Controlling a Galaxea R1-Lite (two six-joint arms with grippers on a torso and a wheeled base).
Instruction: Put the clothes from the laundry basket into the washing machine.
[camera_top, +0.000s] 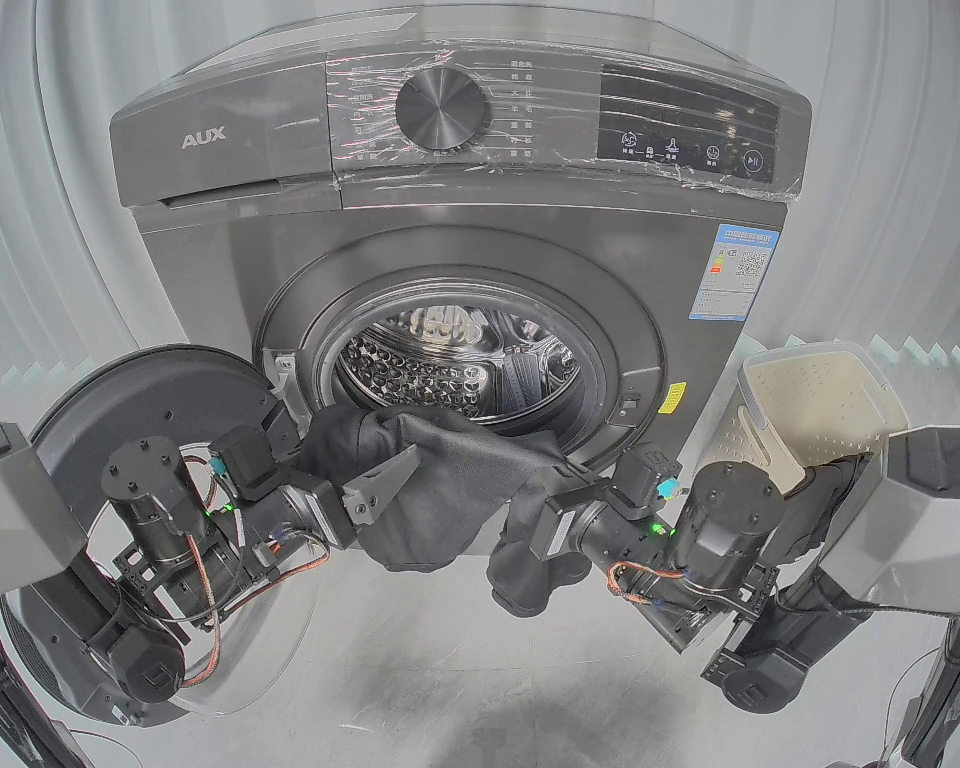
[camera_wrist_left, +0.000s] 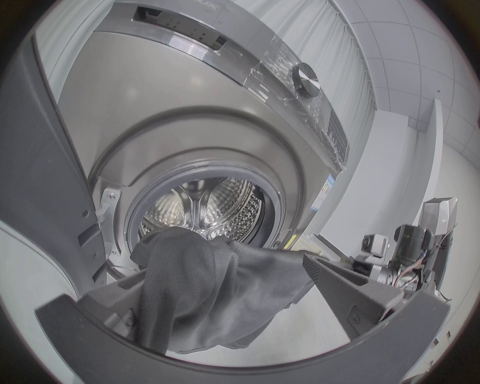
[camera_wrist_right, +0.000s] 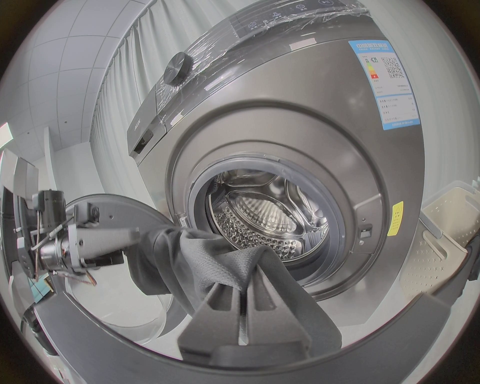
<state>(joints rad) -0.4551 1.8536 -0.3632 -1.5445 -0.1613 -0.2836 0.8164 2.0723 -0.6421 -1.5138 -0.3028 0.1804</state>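
Note:
A dark grey garment hangs in front of the lower rim of the washing machine's drum opening, all of it outside and drooping toward the floor. My left gripper is open at the garment's left side; in the left wrist view the cloth drapes over one finger while the other finger stands apart. My right gripper is shut on a fold of the garment just below the opening's right side. The cream laundry basket stands right of the machine with more dark clothing at its front.
The machine's round door is swung open to the left, close behind my left arm. The grey floor in front of the machine is bare. A white curtain hangs behind the machine.

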